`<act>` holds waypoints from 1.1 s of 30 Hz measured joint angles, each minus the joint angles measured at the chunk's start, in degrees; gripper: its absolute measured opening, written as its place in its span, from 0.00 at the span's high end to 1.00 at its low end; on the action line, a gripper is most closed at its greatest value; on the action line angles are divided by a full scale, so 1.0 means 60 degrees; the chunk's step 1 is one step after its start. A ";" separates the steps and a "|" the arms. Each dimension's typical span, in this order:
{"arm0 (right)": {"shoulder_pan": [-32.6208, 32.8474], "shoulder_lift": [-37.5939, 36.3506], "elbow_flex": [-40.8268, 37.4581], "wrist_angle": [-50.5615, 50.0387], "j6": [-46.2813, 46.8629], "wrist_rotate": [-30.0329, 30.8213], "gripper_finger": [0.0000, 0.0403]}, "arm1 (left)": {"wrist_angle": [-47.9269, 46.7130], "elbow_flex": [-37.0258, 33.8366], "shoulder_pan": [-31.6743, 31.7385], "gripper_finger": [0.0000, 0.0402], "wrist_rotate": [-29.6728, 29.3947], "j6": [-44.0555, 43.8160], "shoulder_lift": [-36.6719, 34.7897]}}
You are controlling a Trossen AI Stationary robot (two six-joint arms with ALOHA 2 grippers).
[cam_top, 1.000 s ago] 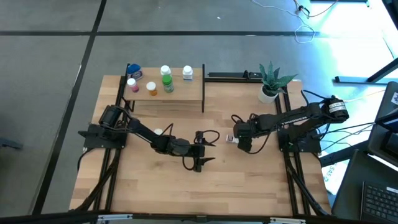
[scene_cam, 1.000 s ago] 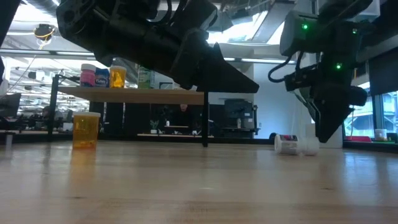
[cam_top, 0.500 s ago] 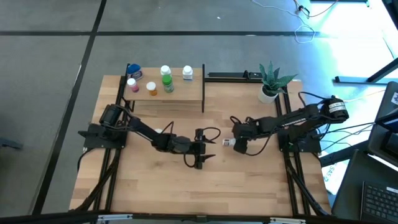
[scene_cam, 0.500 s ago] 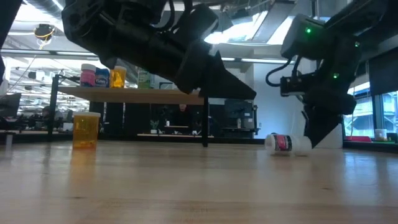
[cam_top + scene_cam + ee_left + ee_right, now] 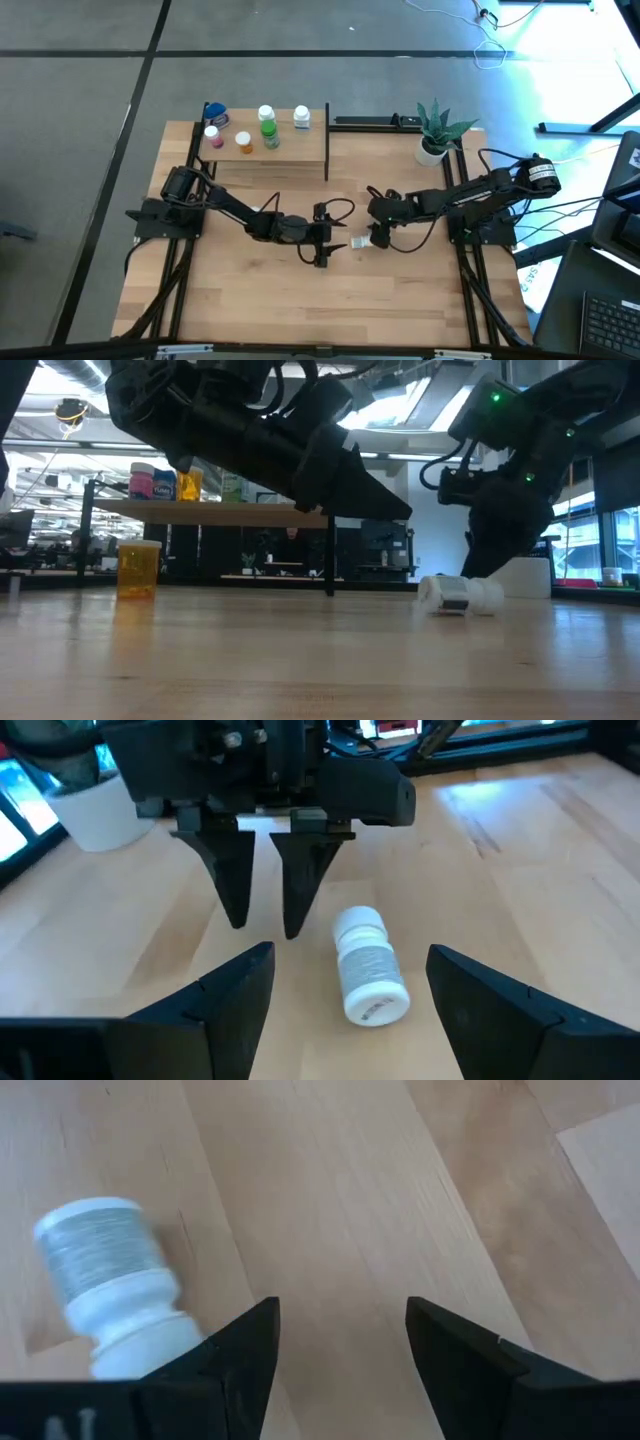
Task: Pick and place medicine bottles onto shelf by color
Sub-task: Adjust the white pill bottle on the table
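White bottle (image 5: 367,967): lying loose on the surface between left fingers (image 5: 345,982) and right fingers (image 5: 267,885) (both spread, empty). Risk: rolling off when nudged.

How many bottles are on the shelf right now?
6 on the shelf: blue, pink, orange, green and two white. The arms may hide others on the table.

No readable text anywhere. White bottle (image 5: 367,969) lying on the bench (image 5: 560,850) has a grey label band, print too blurred to make out. Bottles on the shelf (image 5: 215,512) show coloured labels in the low view, lettering too small to read.
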 joint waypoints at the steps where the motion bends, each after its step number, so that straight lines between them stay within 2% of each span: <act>1: 0.0000 0.0000 0.0088 -0.0188 -0.0005 0.0000 0.45 | 0.0006 0.0000 0.0000 0.36 0.0004 -0.0155 0.0000; 5: 0.0058 -0.0014 0.0711 -0.1026 -0.0270 0.0018 0.45 | -0.0874 0.0534 0.0000 0.36 0.0093 -0.0318 0.0000; 11: 0.0273 -0.0015 0.1842 -0.3032 -0.0707 0.0018 0.45 | -0.5971 0.2813 -0.0008 0.36 0.0292 -0.0342 0.0000; 14: 0.0476 -0.0024 0.2522 -0.4237 -0.0758 0.0212 0.45 | -0.7367 0.3624 -0.0041 0.36 0.0281 -0.0535 0.0000; 19: 0.0989 -0.0533 0.3729 -0.6597 -0.0655 0.1224 0.45 | -0.8250 0.4702 -0.0197 0.36 0.0281 -0.0900 0.0000; 23: 0.1597 -0.1523 0.4367 -0.7616 -0.0149 0.1721 0.45 | -0.8551 0.4994 -0.0323 0.36 0.0288 -0.1534 0.0000; 28: 0.2456 -0.2855 0.4549 -0.7470 0.0173 0.1829 0.45 | -0.8411 0.4998 -0.0364 0.36 0.0285 -0.2121 0.0000; 33: 0.3094 -0.3613 0.4558 -0.7183 0.0296 0.1788 0.45 | -0.8025 0.5001 -0.0405 0.36 0.0273 -0.2360 0.0000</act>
